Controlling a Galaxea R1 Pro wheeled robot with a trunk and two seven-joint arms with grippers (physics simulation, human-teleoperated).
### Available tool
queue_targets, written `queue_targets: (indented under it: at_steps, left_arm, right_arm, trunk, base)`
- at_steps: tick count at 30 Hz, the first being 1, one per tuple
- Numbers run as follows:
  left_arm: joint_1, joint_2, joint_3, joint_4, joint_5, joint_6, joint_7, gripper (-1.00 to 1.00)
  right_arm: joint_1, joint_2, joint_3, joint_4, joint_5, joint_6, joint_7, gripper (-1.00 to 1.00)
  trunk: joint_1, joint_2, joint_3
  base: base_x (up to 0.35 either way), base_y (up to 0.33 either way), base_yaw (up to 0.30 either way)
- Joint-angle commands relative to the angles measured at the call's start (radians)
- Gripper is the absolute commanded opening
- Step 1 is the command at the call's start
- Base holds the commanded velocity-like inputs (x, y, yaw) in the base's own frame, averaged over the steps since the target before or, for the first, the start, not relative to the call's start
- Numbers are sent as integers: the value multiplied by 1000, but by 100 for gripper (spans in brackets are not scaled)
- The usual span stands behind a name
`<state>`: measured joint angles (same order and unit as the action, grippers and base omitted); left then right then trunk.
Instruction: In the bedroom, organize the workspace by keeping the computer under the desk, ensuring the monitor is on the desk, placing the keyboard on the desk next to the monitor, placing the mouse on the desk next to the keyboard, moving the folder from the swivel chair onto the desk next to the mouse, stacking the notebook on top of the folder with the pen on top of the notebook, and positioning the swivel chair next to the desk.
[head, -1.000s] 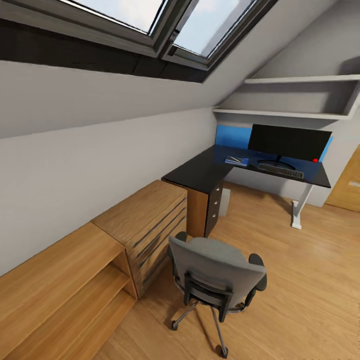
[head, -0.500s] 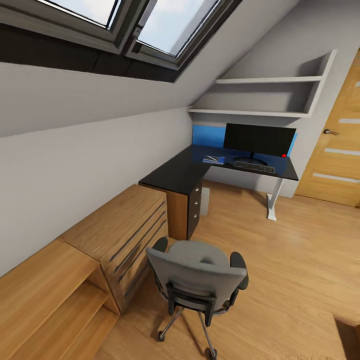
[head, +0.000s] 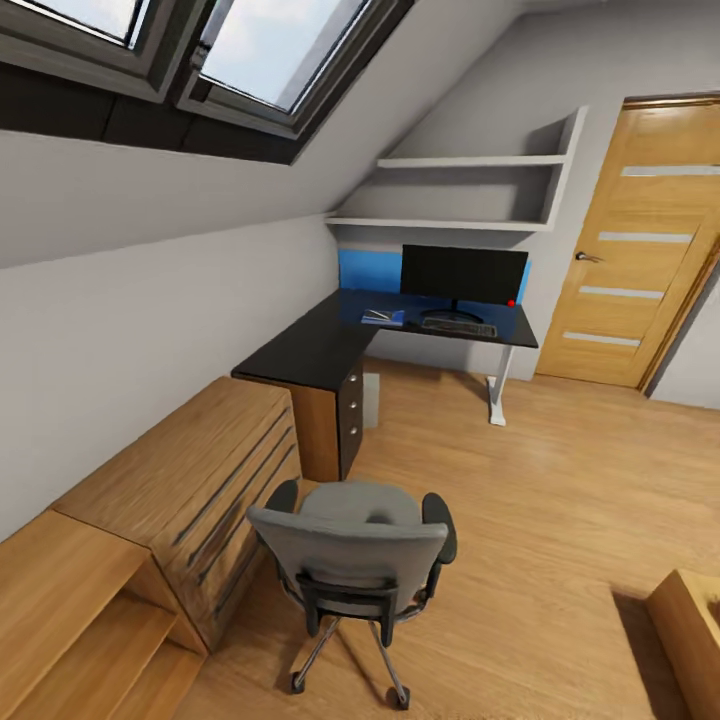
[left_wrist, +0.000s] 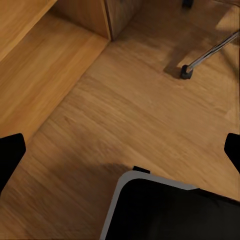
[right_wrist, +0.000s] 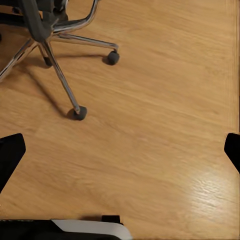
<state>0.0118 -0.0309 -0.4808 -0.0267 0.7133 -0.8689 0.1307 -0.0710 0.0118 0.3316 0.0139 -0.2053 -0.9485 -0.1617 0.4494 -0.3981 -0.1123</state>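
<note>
Left gripper (left_wrist: 120, 150): we see its dark fingertips at opposite edges of the left wrist view, spread wide, holding nothing, over the wood floor (left_wrist: 135, 105).
Right gripper (right_wrist: 120, 150): we see it spread wide too, empty.
Swivel chair (head: 355, 555): lower centre of the head view, its back toward us, well apart from the desk.
Desk (head: 330, 345): black, L-shaped, mid-frame.
Computer (head: 372, 398): pale box under the desk beside the drawers.
Folder (head: 383, 317): blue, on the desk, left of the keyboard.
Keyboard (head: 459, 326): in front of the monitor.
Monitor (head: 463, 273): upright at the desk's rear.
Door (head: 625, 250): upper right.
</note>
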Motion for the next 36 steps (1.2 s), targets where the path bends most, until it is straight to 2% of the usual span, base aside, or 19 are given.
queue_targets:
  at_steps: [1,7,18,29,36]
  left_arm:
    - [0,0,-8,-2,0,-1,10,100]
    - [0,0,-8,-2,0,-1,10,100]
    - [0,0,-8,-2,0,1,10,100]
    - [0,0,-7,-2,0,1,11,100]
    - [0,0,-7,-2,0,2,11,100]
  right_arm:
    - [-1,0,9,1,-6,-3,-4,100]
    - [-1,0,9,1,-6,-3,-4,100]
    - [-1,0,8,1,-6,-4,-4,100]
    - [-1,0,9,1,-7,-4,-4,100]
    - [-1,1,9,1,-8,-2,-5,100]
  trunk:
    - [1,-2,-2]
    - [1,-2,-2]
    - [1,-2,-2]
    - [1,-2,-2]
    - [1,-2,-2]
  base:
    - [0,185,-300]
    - [0,250,-300]
    - [0,63,-300]
    - [0,257,-300]
    - [0,108,-296]
